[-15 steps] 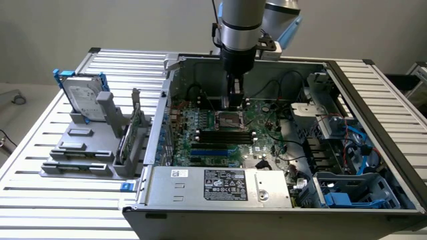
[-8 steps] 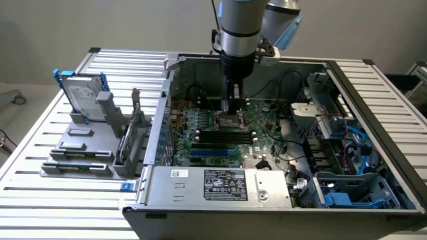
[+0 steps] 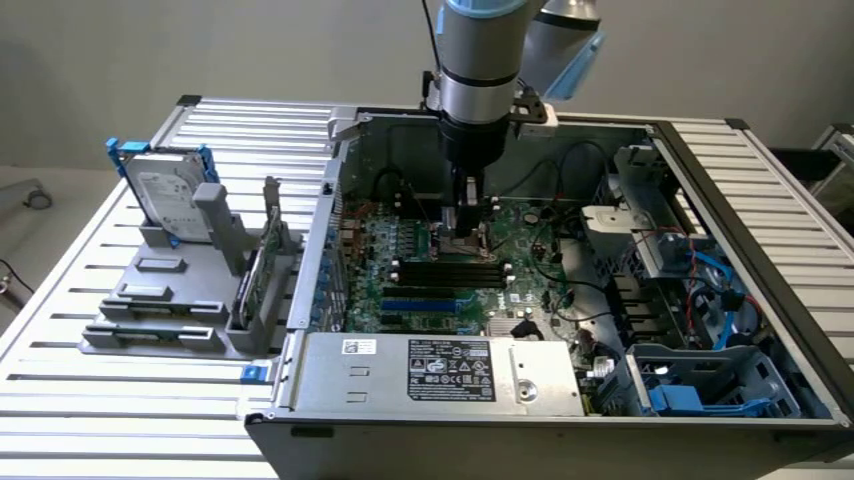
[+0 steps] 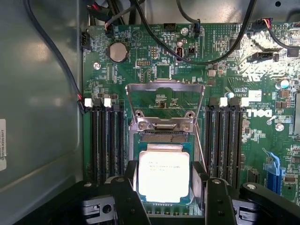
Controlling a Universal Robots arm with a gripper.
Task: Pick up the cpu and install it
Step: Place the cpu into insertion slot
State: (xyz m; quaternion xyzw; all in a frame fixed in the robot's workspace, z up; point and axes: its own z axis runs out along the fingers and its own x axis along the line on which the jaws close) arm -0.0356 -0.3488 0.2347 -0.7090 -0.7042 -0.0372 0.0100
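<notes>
On the slatted desk [image 3: 80,400] we see an open computer case [image 3: 400,440], its motherboard [image 4: 225,70] crossed by cables [image 4: 206,58]. Memory slots [image 4: 105,140] flank the socket [image 4: 164,136], its hinged frame [image 4: 165,101] raised. The fingers [image 4: 126,192] grasp the cpu [image 4: 164,171] over that socket.

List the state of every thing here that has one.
cpu, gripped between the fingers at the socket.
gripper, shut on the cpu.
socket cover, flipped up, open.
memory slots, empty.
computer case, lying open.
hard drive, upright in its grey stand.
</notes>
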